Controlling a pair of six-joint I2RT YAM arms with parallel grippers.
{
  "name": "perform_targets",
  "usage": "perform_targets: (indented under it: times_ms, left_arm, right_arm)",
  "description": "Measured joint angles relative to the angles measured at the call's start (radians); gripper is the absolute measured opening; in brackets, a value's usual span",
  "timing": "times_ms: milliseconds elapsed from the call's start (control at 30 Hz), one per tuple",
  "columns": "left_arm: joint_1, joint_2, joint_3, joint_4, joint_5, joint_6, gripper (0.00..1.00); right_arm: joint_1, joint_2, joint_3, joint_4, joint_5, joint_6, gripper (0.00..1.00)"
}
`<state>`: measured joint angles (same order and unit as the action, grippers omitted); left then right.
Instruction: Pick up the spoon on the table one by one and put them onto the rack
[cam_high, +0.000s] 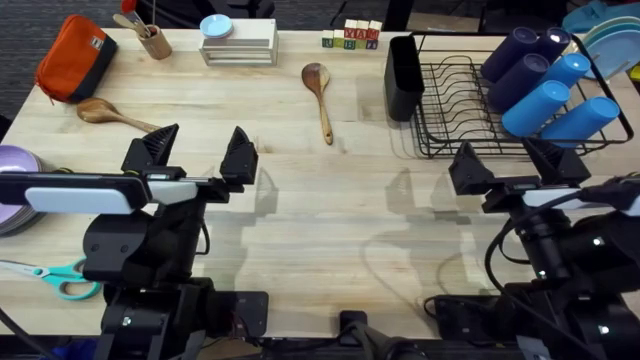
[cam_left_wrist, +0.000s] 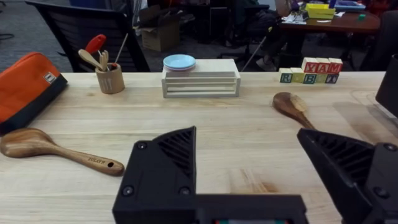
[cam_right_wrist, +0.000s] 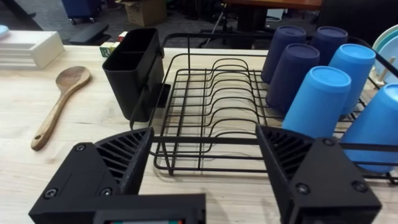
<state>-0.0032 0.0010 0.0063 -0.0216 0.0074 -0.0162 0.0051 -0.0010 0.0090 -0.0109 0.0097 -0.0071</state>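
A: Spoons both lying on the desk (cam_high: 320, 210), none going into the rack (cam_high: 455, 110) yet. Nothing done, two left.

B: Positions?

A: One spoon (cam_high: 320, 98) is sitting mid-desk, just left of the rack's black cutlery bin (cam_high: 403, 75), handle pointing toward the arms. Other spoon (cam_high: 112, 115) is lying far left, beside the orange pouch (cam_high: 75, 55).

B: Fingers?

A: Left gripper (cam_high: 195, 155) is hovering wide open, holding nothing. Right gripper (cam_high: 515, 165) is hanging wide open too, empty, just in front of the rack.

B: Room for moving?

A: Middle of the desk is looking open. The rack is carrying blue cups (cam_high: 545, 80) on its right side, so I'm judging the bin end the free spot. Scissors (cam_high: 50, 275) are lying near the left edge, the white box (cam_high: 238, 45) and letter blocks (cam_high: 350, 35) are lining the far edge.
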Motion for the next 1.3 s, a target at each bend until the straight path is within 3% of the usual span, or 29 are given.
perform_targets:
  times_ms: [600,767,800,833,967,1000,1300]
  left_arm:
    - [0.0,0.0,0.0,-0.003,0.001,0.0,0.993]
    - [0.0,0.002,0.034,-0.129,0.001,-0.019,0.992]
    - [0.0,0.002,0.058,-0.18,0.001,-0.022,0.993]
    - [0.0,0.014,0.144,-0.309,0.0,-0.026,0.992]
    - [0.0,0.086,0.294,-0.412,-0.004,-0.029,0.993]
    - [0.0,0.183,0.415,-0.467,-0.004,-0.03,0.993]
    - [0.0,0.541,0.805,-0.625,-0.004,-0.032,0.994]
  right_arm:
    - [0.0,0.0,0.001,-0.012,-0.004,0.003,0.996]
    - [0.0,0.001,0.051,-0.127,-0.015,0.03,0.996]
    - [0.001,0.001,0.078,-0.189,-0.015,0.03,0.996]
    - [0.0,0.021,0.144,-0.337,-0.02,0.029,0.996]
    - [0.0,0.11,0.267,-0.397,-0.025,0.026,0.996]
    - [0.0,0.211,0.384,-0.4,-0.026,0.025,0.996]
    - [0.0,0.648,0.821,-0.603,-0.027,0.025,0.996]
